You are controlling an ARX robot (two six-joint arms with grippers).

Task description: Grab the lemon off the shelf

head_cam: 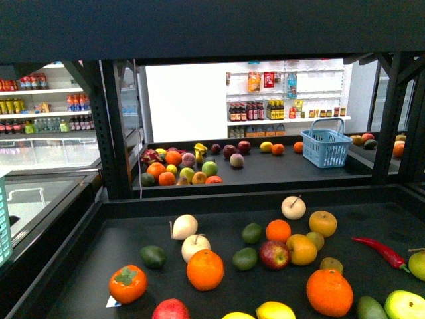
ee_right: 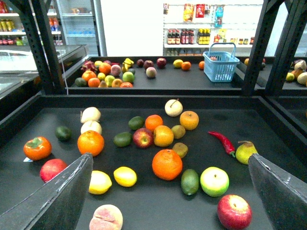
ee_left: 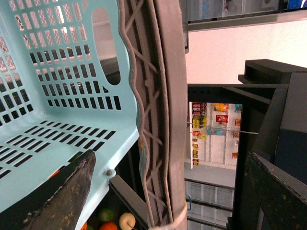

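The lemon (ee_right: 100,182), pale yellow and oval, lies on the black deck of the shelf (ee_right: 268,124) in the right wrist view, next to a deeper golden lemon (ee_right: 125,176). My right gripper (ee_right: 169,155) is open above the near part of the deck, and the lemon sits just inside its finger (ee_right: 67,196). In the front view only the lemon's top (head_cam: 238,316) shows at the bottom edge of the shelf (head_cam: 133,232); neither gripper appears there. My left gripper (ee_left: 170,153) is open, off to the side by a light blue basket (ee_left: 57,86), holding nothing.
Around the lemon lie an orange (ee_right: 167,164), a peach (ee_right: 105,217), a red apple (ee_right: 52,168), a lime (ee_right: 190,181) and a green apple (ee_right: 214,181). A red chili (ee_right: 222,142) and pear (ee_right: 245,151) lie further off. Black uprights (head_cam: 113,126) and a blue basket (head_cam: 326,147) stand behind.
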